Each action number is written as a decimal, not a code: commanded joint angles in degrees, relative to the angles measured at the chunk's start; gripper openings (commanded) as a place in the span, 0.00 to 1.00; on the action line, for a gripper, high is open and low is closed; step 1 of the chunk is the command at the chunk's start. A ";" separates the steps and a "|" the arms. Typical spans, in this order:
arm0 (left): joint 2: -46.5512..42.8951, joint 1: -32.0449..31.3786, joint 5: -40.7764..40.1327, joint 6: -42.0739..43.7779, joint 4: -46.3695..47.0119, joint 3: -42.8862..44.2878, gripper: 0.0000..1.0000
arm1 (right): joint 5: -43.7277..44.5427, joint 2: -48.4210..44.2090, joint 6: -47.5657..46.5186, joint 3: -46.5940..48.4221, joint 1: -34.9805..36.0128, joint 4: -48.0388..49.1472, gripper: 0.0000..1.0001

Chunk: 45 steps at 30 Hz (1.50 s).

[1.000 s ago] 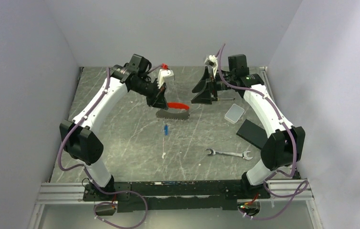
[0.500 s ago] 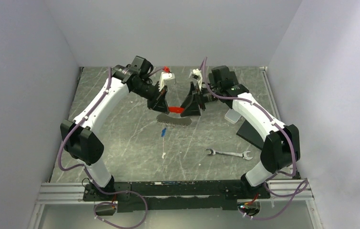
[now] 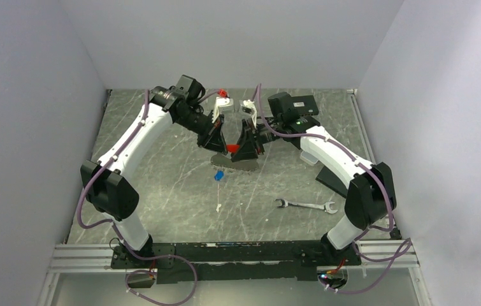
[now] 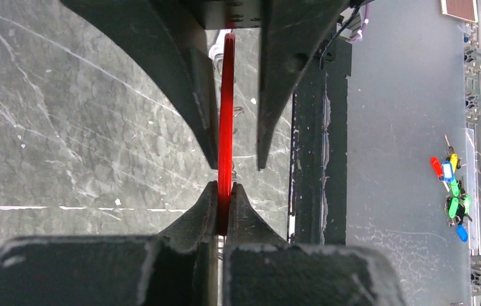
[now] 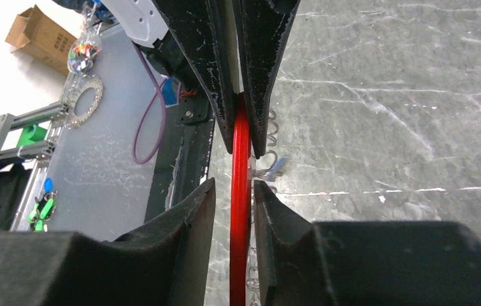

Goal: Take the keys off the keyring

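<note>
The keyring (image 3: 232, 148) is being held above the worktop's (image 3: 161, 185) far middle by its red tag (image 4: 227, 127), which is looking stiff, thin and probably slippery. Its chain links (image 5: 269, 137) are looking light and floppy, so the tag is the surer hold. The left fingers (image 4: 196, 220) are clenching the tag's end, while the right fingers (image 5: 193, 217) are closing on it. A blue-headed key (image 3: 218, 174) is showing just nearer. The wrench (image 3: 304, 205) is lying well apart, near right, leaving open room.

Silver open-ended wrench (image 3: 304, 205) lay flat on grey marbled table (image 3: 161, 185), front right. Black flat slab (image 3: 329, 179) sat just behind it, partly hidden. Past the table edge: cardboard box (image 5: 39, 37) and a cluster of coloured tags (image 4: 452, 191).
</note>
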 commanded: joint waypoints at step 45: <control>-12.55 15.12 21.88 -55.37 90.30 -36.14 0.94 | 4.78 -2.57 62.34 0.88 -9.65 51.93 0.00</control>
